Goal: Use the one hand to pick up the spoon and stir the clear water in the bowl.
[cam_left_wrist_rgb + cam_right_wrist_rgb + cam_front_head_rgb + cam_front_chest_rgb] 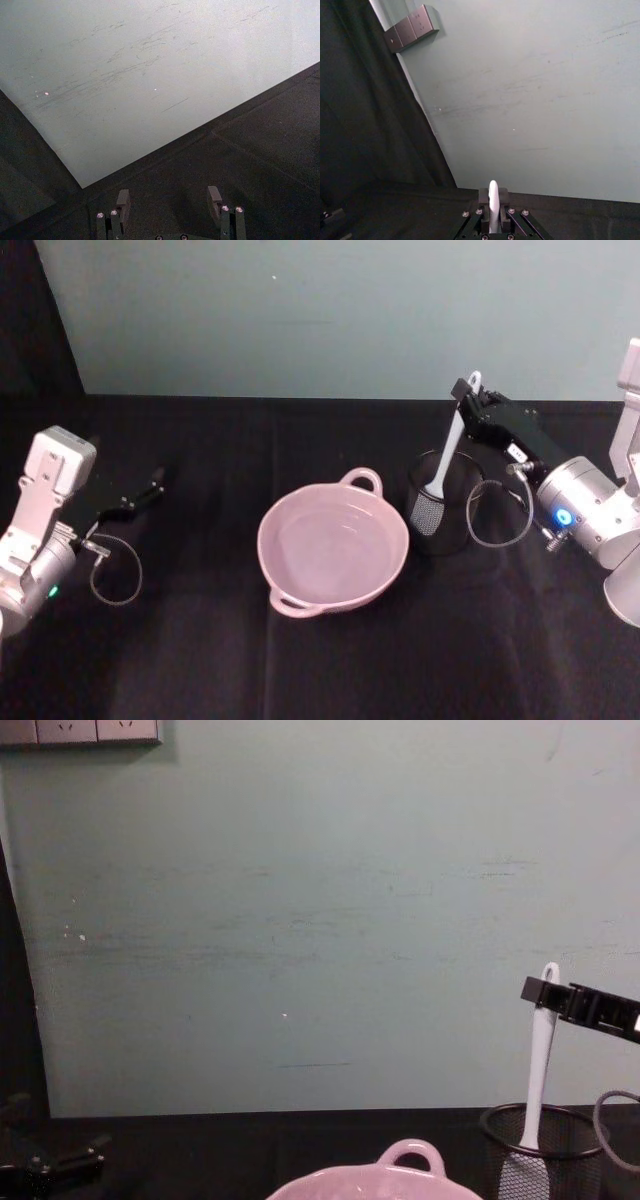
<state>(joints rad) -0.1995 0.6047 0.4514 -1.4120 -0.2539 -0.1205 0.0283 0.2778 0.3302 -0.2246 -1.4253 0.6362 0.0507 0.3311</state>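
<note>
The pale pink glossy bowl (333, 548) sits centre on the black table (200, 660); right of it, a black wire-mesh cup (438, 502) holds my white plastic spoon (445, 458), my right gripper (468, 398) clamped on its handle; my left gripper (150, 483) rests open

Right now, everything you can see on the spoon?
The spoon is white, plastic-looking, with a long slim handle, a hole at its top end and a flat paddle head. It stands nearly upright, leaning slightly, head down inside the black mesh cup to the right of the pink bowl. The right gripper is shut on the handle near the top, with the holed tip poking above the fingers. It is not in the bowl.
</note>
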